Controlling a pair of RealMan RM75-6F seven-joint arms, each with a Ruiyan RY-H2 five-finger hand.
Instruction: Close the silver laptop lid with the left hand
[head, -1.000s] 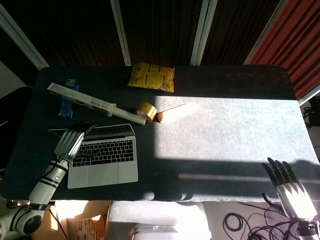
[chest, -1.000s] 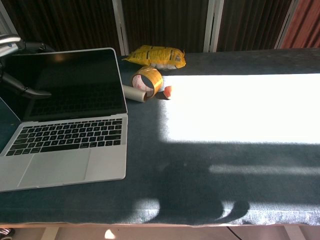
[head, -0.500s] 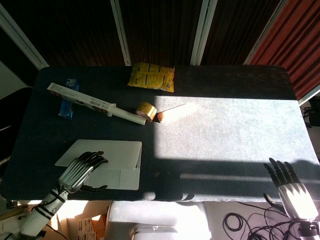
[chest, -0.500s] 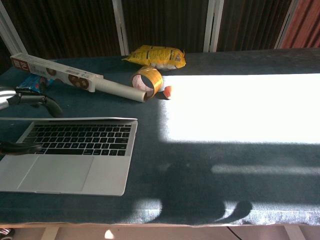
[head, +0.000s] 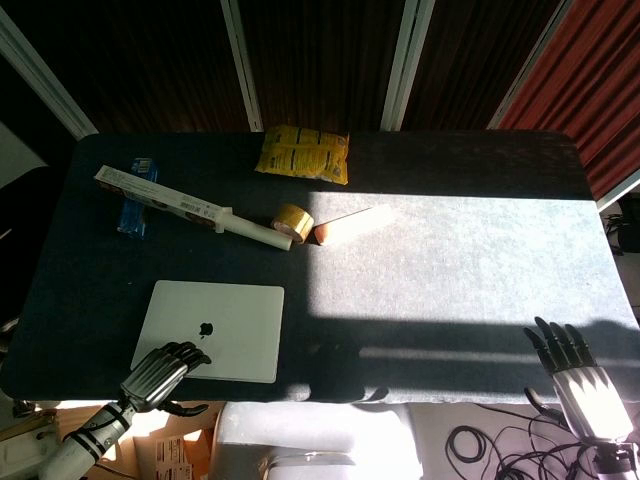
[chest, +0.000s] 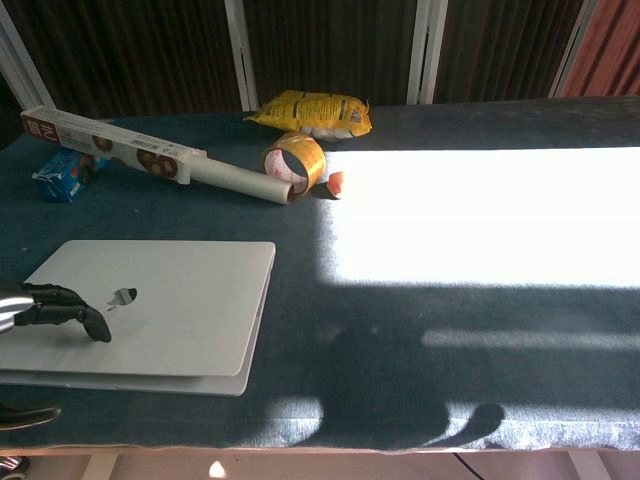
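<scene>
The silver laptop (head: 212, 329) lies with its lid nearly down on its base at the near left of the table, logo facing up; in the chest view the laptop (chest: 170, 310) shows lid and base edges stacked along the front. My left hand (head: 160, 371) is at the laptop's near left corner, fingers curved, fingertips (chest: 95, 327) resting on the lid and the thumb apart below the table edge. It holds nothing. My right hand (head: 570, 365) hangs off the table's near right edge, fingers spread and empty.
Behind the laptop lie a long foil-wrap box (chest: 110, 143) with its roll end, a tape roll (chest: 293, 161), a small orange thing (chest: 336, 182), a blue pack (chest: 62, 174) and a yellow snack bag (chest: 310, 111). The dark table (head: 450, 270) carries a bright sunlit patch at right.
The lid went from upright to nearly down on the base. My left hand rode it down and drew back toward the table's near edge. The right hand stayed put.
</scene>
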